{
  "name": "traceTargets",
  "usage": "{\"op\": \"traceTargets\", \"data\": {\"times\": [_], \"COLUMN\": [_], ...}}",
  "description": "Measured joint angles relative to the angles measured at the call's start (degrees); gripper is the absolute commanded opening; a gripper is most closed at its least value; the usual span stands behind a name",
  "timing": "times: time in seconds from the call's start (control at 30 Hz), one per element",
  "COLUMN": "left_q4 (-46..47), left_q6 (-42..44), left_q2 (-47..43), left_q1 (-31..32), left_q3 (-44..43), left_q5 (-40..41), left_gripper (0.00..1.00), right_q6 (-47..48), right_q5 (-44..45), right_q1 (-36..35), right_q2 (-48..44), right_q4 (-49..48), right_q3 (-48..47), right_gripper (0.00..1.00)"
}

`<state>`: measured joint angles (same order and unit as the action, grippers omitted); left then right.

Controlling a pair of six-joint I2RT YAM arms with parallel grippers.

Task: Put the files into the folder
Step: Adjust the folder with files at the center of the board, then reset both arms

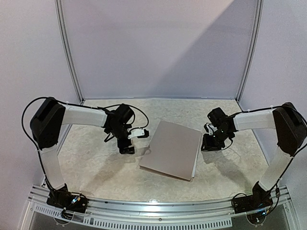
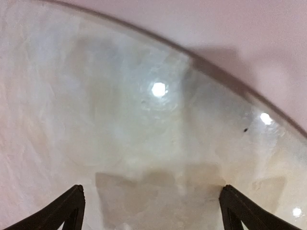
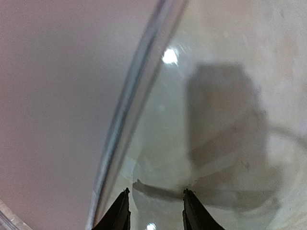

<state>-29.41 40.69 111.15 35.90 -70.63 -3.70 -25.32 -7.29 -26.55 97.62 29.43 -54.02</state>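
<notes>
The flat tan-brown cardboard folder [image 1: 171, 149] lay shut on the mottled pale table [image 1: 96, 167], between the two arms. Its long axis ran from far to near, leaning toward the near left. A thin pale strip showed along its right and near edges; whether that was the white printed paper files inside could not be told, and no loose sheet was in view.

The left fingers [image 2: 72, 208] were spread wide and empty over bare table, near the folder's left edge. The right fingers [image 3: 117, 213] stood partly apart with nothing between them, just beside its right edge and seemingly the nearer pair. From either side the folder lay inward, toward the middle, and both wrist views showed part of it.
</notes>
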Motion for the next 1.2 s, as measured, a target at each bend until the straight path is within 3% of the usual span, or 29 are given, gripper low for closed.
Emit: {"op": "traceTargets", "data": {"times": [0.27,0.53,0.57,0.6,0.63,0.67,0.73,0.9,1.03,1.2], "left_q4": [7.32,9.84,9.86,9.86,9.73,9.05,6.73,4.96,10.40,22.12], "left_q6": [-0.20,-1.44,-1.46,-1.46,-1.40,-1.25,-0.98,-1.99,-7.45,-16.24], "left_q2": [-4.07,-3.26,-3.26,-3.30,-3.41,-3.58,-4.46,-12.68,-23.67,-34.82], "left_q1": [12.81,15.06,14.88,14.75,14.56,14.10,12.41,1.38,-15.28,-37.18], "left_q3": [6.38,6.10,6.10,6.08,6.03,5.84,4.63,1.36,2.47,13.70], "left_q5": [2.69,1.51,1.55,1.62,1.66,1.62,0.76,-4.83,-8.92,-12.63], "left_gripper": [0.99,0.99,0.99,1.00,0.99,0.99,1.00,0.99,0.99,0.99], "right_q6": [0.15,2.64,3.21,3.78,4.22,4.96,6.21,10.97,12.02,10.58], "right_q5": [-0.13,0.17,0.63,0.98,1.27,1.46,2.34,4.57,4.37,9.88], "right_q1": [-0.39,0.09,0.37,1.11,1.77,2.75,5.46,15.61,25.59,28.59], "right_q2": [11.26,18.10,18.05,17.86,17.57,16.98,14.73,-1.66,-18.62,-33.48], "right_q4": [-4.63,-2.29,-1.44,-0.52,0.15,1.05,2.21,-2.91,-11.45,-23.52], "right_q3": [-12.66,-22.80,-23.08,-23.39,-23.47,-23.47,-23.28,-15.02,-0.92,21.75], "right_gripper": [0.35,0.40,0.43,0.59,0.86,0.97,0.99,0.99,0.99,0.99]}}
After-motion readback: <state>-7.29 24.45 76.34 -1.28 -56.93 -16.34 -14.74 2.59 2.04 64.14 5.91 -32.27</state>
